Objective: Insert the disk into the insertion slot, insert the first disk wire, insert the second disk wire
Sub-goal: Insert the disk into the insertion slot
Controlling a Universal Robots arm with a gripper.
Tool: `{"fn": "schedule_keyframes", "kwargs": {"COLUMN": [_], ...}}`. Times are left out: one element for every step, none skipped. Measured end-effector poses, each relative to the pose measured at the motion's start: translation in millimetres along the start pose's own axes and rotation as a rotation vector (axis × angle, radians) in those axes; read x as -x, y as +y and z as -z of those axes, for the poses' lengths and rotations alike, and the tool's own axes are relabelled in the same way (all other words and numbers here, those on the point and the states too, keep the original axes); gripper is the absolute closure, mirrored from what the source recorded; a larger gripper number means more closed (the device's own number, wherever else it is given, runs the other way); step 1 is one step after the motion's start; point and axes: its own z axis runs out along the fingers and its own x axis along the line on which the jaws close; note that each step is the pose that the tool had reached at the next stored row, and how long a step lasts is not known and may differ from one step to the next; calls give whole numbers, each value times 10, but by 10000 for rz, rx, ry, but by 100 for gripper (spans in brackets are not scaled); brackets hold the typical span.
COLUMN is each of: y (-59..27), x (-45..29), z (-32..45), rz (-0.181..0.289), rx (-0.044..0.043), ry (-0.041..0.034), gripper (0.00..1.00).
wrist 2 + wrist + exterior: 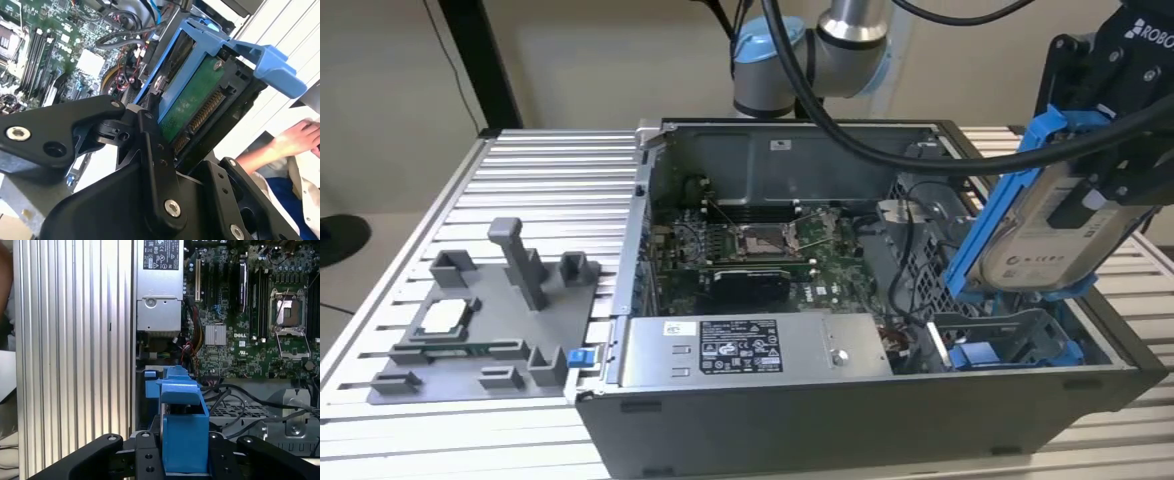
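On the exterior view's left of the open computer case (854, 420), one grey fixture board (494, 320) lies flat on the ribbed metal tabletop (534, 170), with several upright pegs and blocks standing on it. Inside the case, along its near wall, sits one grey labelled power-supply box (747, 350). Behind that box lies one green motherboard (761, 250) with a single bare processor socket (761, 238). One robot arm (834, 40) rises behind the case's far wall.

At the case's end on the exterior view's right, one insertion slot (1014, 335) of perforated grey metal with blue fittings stands empty. A few dark cables trail inside the case beside it. Above that end, clear of the slot, the gripper (1094, 185) holds one disk (1061, 235) tilted in the air. Its two black jaws are clamped on the disk's broad flat faces, one to each side. In the second wrist view, one person's hand (295, 137) rests outside the case, beyond the disk.
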Motion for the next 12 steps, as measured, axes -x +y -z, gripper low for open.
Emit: {"fn": "schedule_keyframes", "kwargs": {"y": [0, -1, -2, -2, -2, -2, -2, -3, -3, -3, -7, -10], "x": [0, 0, 0, 0, 0, 0, 0, 0, 0, 0, -2, -3], "z": [0, 0, 0, 0, -1, 0, -1, 0, -1, -1, -3, -6], "rz": [-1, 0, 0, 0, 0, 0, 0, 0, 0, 0, 1, 2], "rx": [0, 0, 0, 0, 0, 0, 0, 0, 0, 0, 10, 28], "ry": [0, 0, 0, 0, -1, 0, -1, 0, -1, -1, -3, -3], "gripper": [100, 100, 100, 100, 100, 100, 100, 100, 100, 100, 100, 100]}}
